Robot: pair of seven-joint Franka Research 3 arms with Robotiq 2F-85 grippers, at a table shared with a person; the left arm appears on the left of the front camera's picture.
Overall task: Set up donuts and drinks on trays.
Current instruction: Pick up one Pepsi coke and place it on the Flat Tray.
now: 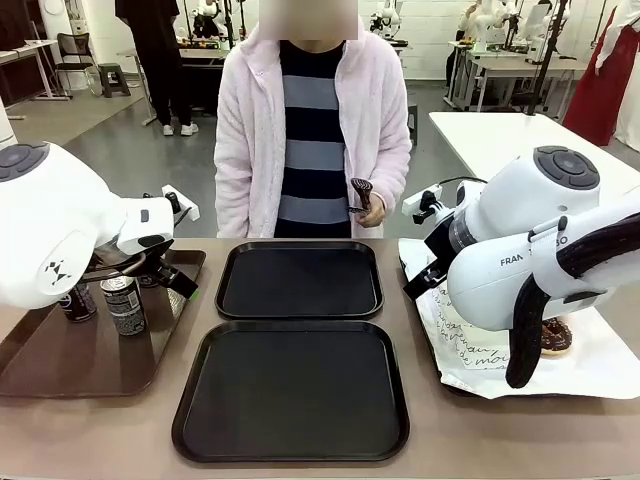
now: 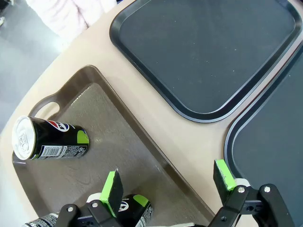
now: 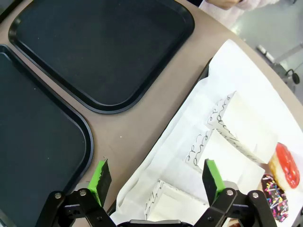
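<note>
Jaws released on both my arms above the bench (image 1: 520,430): two black trays (image 1: 300,282) (image 1: 292,392), at least two cans (image 1: 124,305) (image 1: 78,302), two bare donuts (image 3: 285,165) (image 3: 272,191), three paper sleeves (image 3: 246,127) (image 3: 222,158) (image 3: 175,205).

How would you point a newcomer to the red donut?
Find the paper-lined tray on the robot's right side. Beside its white script-printed sleeves lie two bare donuts. The red donut has plain glossy glaze; the chocolate donut beside it carries sprinkles.
</note>
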